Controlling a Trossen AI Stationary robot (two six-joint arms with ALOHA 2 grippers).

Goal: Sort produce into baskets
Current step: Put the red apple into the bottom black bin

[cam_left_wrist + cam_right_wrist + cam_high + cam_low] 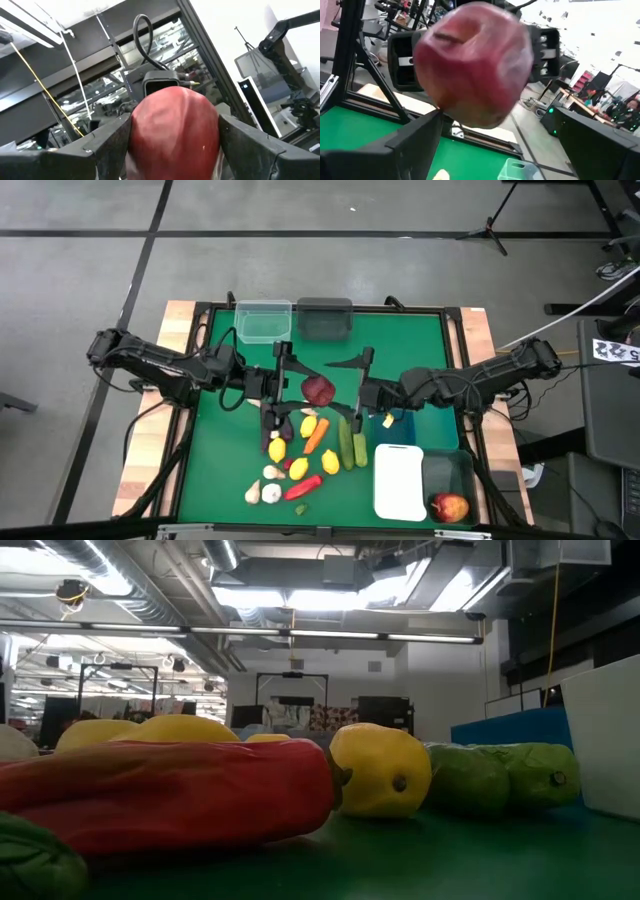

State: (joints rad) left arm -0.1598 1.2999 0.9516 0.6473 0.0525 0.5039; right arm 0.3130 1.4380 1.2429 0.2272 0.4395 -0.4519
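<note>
Mid-surface, above the green mat: a red apple (318, 390) hangs between both arms, clear of the produce pile (305, 455) below.

Risk 1: apple drops in the hand-over. Cause: if the left lets go before the right has closed on it, nothing bears it; it would fall and roll into the lemons (310, 427) and cucumbers (352, 446).

Risk 2: bad re-grip. Cause: round, smooth skin; right fingers closing off-centre could squeeze it out sideways.

Risk 3: wrong bin. Judged dest. is the dark bin (448, 480) at the near right, which already holds an apple (450, 507); the white bin (399, 480) sits touching it, so a short release could land there.

Left fingers (107, 145): closed on the apple, one pad each side, apple filling the gap betw. them; left gripper (292, 385) is at mat centre.

Right fingers (410, 142): spread wide, wider than the apple, which floats in front, not touched as far as shown; right gripper (362, 390) is just beside the fruit.

Other bins: clear bin (263, 321) and grey bin (325, 318) at far edge, blue bin (405, 426) partly under the right arm.
</note>
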